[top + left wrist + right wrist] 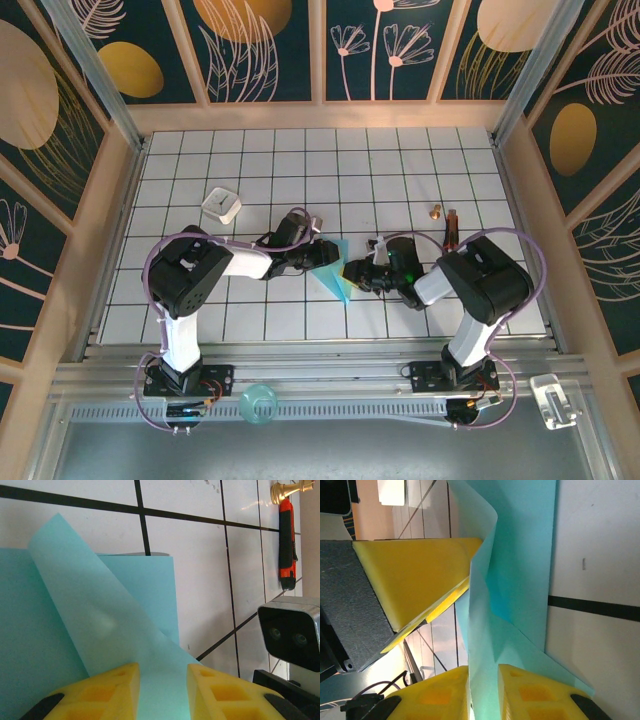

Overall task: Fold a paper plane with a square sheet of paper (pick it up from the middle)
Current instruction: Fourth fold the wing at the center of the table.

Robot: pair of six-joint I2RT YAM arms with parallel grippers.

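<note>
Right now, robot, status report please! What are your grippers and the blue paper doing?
Left gripper open, straddling a raised flap. Right gripper open, partly folded light-blue paper between its jaws. Orange tool, white block sit apart.

Paper sheet [120, 630]: thin light-blue paper, matt, smooth; slightly see-through where layers overlap.
Left fingers [100, 690]: yellow plastic, matt, moulded w/ hollow pockets.
Right fingers [535, 695]: same yellow matt plastic.
Grey part [345, 595] behind left finger: dark, grainy, rough-looking.
Worktop [400, 170]: white tiles, smooth, slight sheen; black grid lines.
Tool [286, 540], far right: orange + black plastic, semi-gloss.
Gold piece [287, 490]: metal, shiny.
Camera housing [295, 630]: silver casing, satin; glossy black face.
Rail [320, 375], near edge: grey metal, dull.
Wall frame [320, 115]: pale wood, matt.
</note>
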